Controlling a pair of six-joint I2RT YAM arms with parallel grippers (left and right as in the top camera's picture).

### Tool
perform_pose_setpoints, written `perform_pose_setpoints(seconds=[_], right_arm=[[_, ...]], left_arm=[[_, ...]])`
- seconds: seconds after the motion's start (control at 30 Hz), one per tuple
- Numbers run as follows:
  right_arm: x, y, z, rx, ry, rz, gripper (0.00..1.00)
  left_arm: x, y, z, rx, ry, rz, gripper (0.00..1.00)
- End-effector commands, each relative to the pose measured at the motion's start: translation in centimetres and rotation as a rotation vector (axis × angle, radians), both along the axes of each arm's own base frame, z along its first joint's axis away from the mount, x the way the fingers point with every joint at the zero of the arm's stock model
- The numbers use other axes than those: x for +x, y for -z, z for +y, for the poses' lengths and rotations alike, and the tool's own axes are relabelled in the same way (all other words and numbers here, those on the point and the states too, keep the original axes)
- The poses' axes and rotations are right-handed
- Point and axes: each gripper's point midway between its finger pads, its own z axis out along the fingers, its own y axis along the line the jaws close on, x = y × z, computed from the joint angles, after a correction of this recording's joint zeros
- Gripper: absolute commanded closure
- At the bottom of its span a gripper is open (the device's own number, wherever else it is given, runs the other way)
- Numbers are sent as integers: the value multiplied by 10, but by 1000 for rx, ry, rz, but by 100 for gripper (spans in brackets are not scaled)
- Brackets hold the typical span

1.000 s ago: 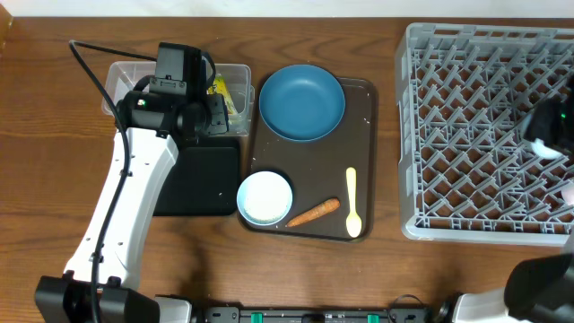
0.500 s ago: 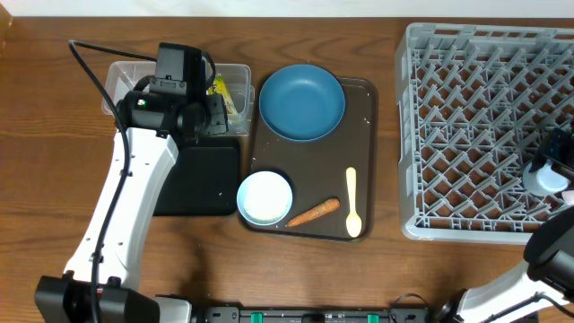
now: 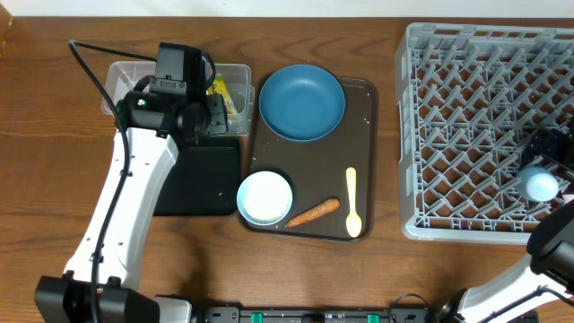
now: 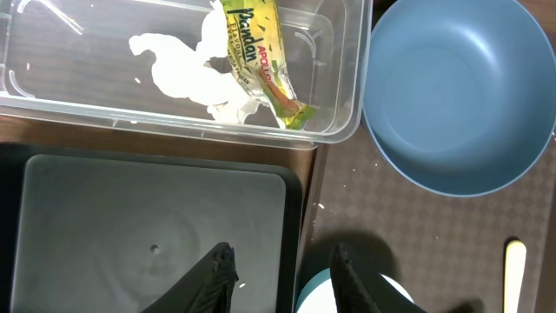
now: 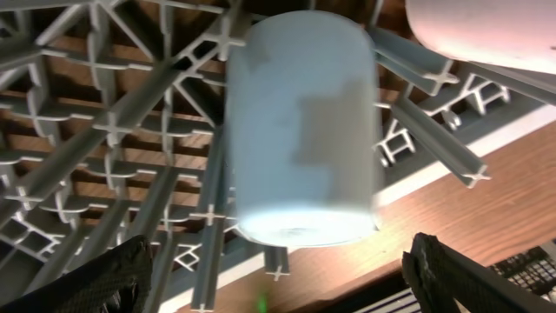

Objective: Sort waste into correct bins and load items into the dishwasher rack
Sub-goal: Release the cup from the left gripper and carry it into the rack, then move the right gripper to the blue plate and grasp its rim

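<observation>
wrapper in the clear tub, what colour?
Yellow-green with printed lettering; the wrapper shows best in the left wrist view.

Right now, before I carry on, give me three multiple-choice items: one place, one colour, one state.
1. The carrot lies: A in the clear tub; B on the brown tray; C in the rack.
2. The spoon is: A dark blue; B black; C pale yellow.
3. The right gripper is: A open, off the light blue cup; B shut on it; C shut, empty.
1 B: it rests on the tray beside the spoon. 2 C: overhead shows pale yellow. 3 A: both fingers stand apart, clear of the cup.
</observation>
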Motion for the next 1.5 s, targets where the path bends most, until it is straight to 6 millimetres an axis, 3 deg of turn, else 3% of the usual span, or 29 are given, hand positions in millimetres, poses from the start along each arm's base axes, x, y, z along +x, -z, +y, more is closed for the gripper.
perform_pose_setpoints(seconds=[0.0,0.23,0.43,0.6,0.67,0.77,0.87,1.03,1.33,1.47], right_arm=[[2,4,3,32,8,-8,8],[22,-3,29,123,-22,-102,26],[65,-48,59,46,-143,-327,25],[113,-98,117,32,-342,-591,15],[127,-107,145,41,-418,-644,15],[143,-110,206,126,-598,-709,21],[156,-102,255,165,-711,-727,22],[177,-68,327,200,-844,-724,25],[218,13,377,100,-798,-693,39],[224,42,381,42,-761,-658,46]], left_arm=[[1,-2,4,20,0,-5,61],[-2,0,5,22,0,9,60],[-6,2,5,25,0,28,57],[-7,2,5,25,0,30,56],[-7,2,5,25,0,31,56],[-7,2,5,25,0,31,56],[-7,2,5,25,0,31,56],[-7,2,5,25,0,31,56],[-8,4,6,26,0,35,56],[-9,6,6,27,0,42,55]])
